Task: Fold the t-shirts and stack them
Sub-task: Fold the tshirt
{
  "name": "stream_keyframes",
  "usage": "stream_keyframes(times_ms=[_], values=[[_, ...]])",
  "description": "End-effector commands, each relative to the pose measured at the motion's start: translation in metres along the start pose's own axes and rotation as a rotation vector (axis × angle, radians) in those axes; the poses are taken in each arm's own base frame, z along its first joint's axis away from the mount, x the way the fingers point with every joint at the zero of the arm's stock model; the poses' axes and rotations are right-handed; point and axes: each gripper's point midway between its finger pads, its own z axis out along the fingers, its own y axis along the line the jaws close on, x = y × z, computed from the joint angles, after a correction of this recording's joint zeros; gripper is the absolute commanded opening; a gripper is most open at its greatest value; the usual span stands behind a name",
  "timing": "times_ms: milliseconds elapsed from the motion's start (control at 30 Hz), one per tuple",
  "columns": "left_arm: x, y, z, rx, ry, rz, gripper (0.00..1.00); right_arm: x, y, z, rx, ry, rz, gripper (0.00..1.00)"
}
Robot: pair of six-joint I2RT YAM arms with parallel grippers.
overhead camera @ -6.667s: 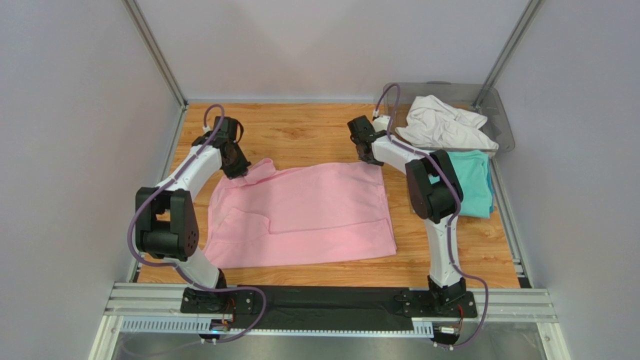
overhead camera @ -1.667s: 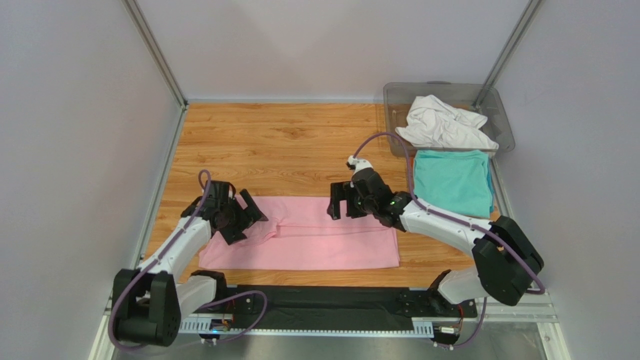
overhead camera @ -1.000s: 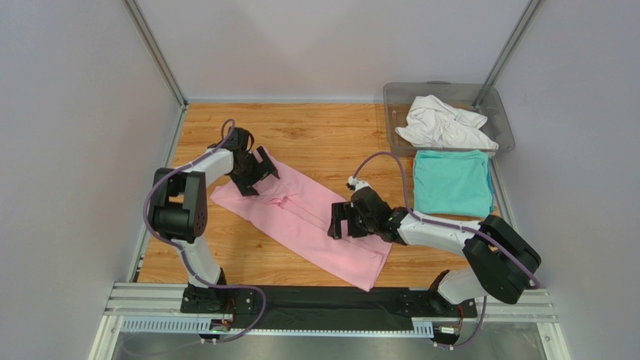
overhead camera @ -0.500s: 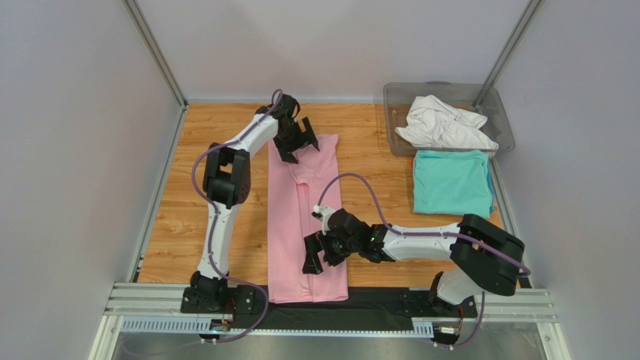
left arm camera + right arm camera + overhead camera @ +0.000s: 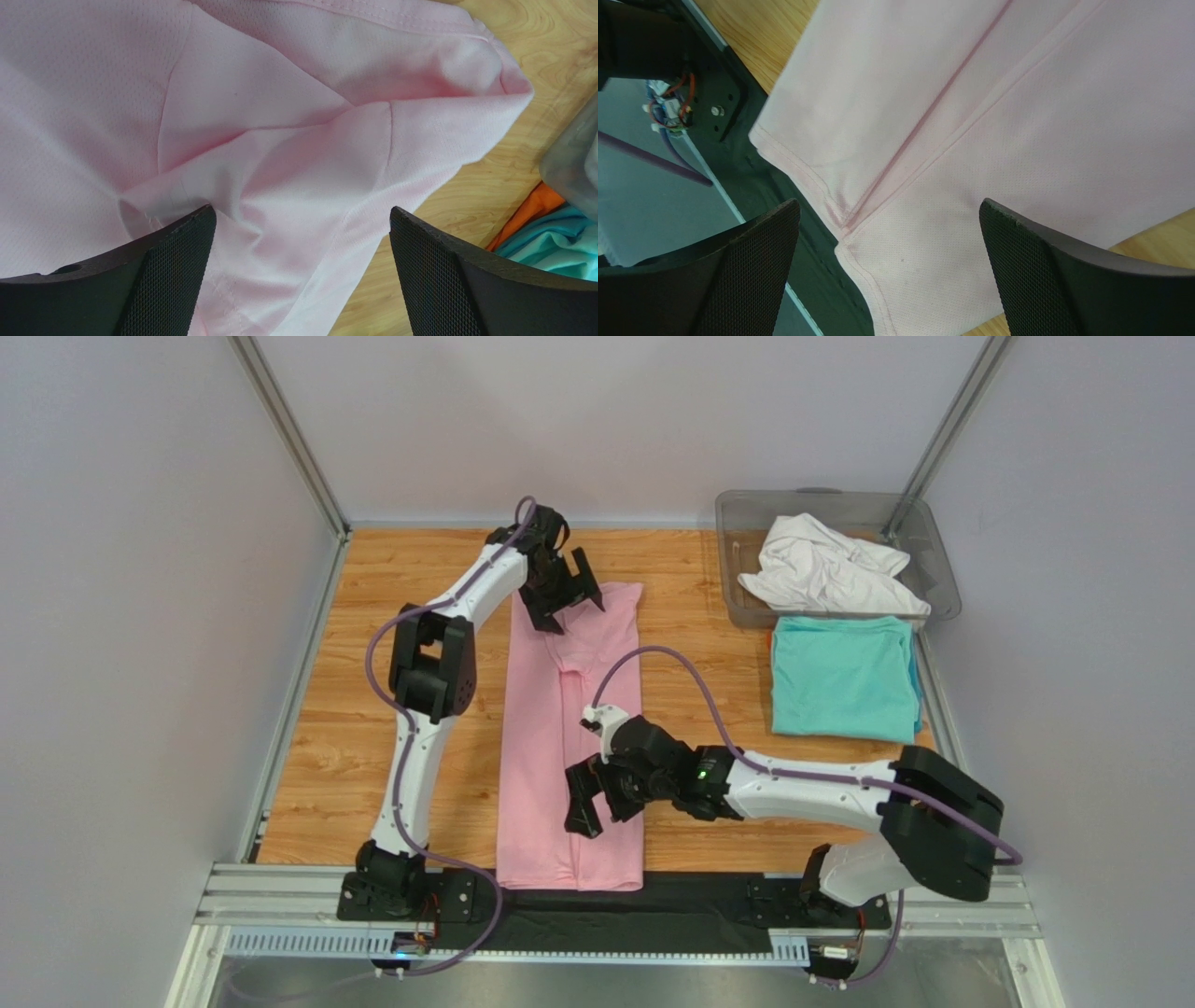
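Two pincers spread wide: left gripper (image 5: 561, 591) at top centre, right gripper (image 5: 596, 798) lower centre, both over the long folded light pink cloth t-shirt (image 5: 540, 756) mid-frame. Folded teal cloth t-shirt (image 5: 842, 679) at right.

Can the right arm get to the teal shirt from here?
Probably yes: the right gripper is open over the pink shirt, and the teal shirt lies uncovered beside that arm.

Both wrist views cut off the pink t-shirt (image 5: 281, 175).
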Motion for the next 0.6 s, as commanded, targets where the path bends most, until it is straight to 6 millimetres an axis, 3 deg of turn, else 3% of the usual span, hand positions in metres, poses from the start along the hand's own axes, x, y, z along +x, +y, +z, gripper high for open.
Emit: stream_keyframes(times_ms=[0,33,67,100,133,167,200,267,300,367,400,467,500,533,567], values=[[-0.026,-0.053,-0.103,0.14,-0.159,0.098,1.0,-0.059,0.03,-0.045,-0.027,-0.214,-0.085,1.0],[-0.023,-0.052,-0.101,0.141,-0.147,0.108,1.0,-0.058,0.029,-0.045,-0.027,-0.211,-0.085,1.0],[-0.018,-0.053,-0.116,0.145,-0.146,0.118,1.0,-0.067,0.038,-0.062,-0.056,-0.263,-0.088,1.0],[-0.01,-0.056,-0.147,0.16,-0.169,0.136,1.0,-0.071,0.039,-0.069,-0.056,-0.293,-0.083,1.0],[-0.003,-0.052,-0.16,0.139,-0.186,0.158,1.0,-0.067,0.036,-0.074,-0.053,-0.305,-0.078,1.0],[0.006,-0.056,-0.201,0.166,-0.239,0.176,1.0,-0.071,0.039,-0.088,-0.071,-0.348,-0.079,1.0],[0.028,-0.032,-0.194,0.109,-0.197,0.169,1.0,-0.07,0.034,-0.092,-0.053,-0.364,-0.076,1.0],[0.051,-0.009,-0.208,0.056,-0.222,0.188,1.0,-0.058,0.017,-0.098,-0.001,-0.37,-0.052,1.0],[0.08,0.019,-0.217,0.019,-0.212,0.187,1.0,-0.054,0.008,-0.099,0.027,-0.372,-0.036,1.0],[0.11,0.043,-0.22,-0.008,-0.228,0.178,1.0,-0.038,-0.006,-0.099,0.061,-0.348,-0.004,1.0],[0.143,0.074,-0.218,-0.029,-0.204,0.167,1.0,-0.033,-0.009,-0.099,0.068,-0.339,0.03,1.0],[0.176,0.088,-0.211,0.011,-0.186,0.137,1.0,-0.018,-0.013,-0.098,0.054,-0.307,0.039,1.0],[0.203,0.109,-0.206,0.019,-0.163,0.14,1.0,-0.01,-0.008,-0.097,0.019,-0.275,0.034,1.0],[0.221,0.116,-0.203,0.021,-0.144,0.138,1.0,-0.002,-0.005,-0.096,-0.007,-0.244,0.042,1.0],[0.235,0.123,-0.207,0.043,-0.152,0.131,1.0,0.005,-0.006,-0.094,-0.01,-0.223,0.052,1.0]])
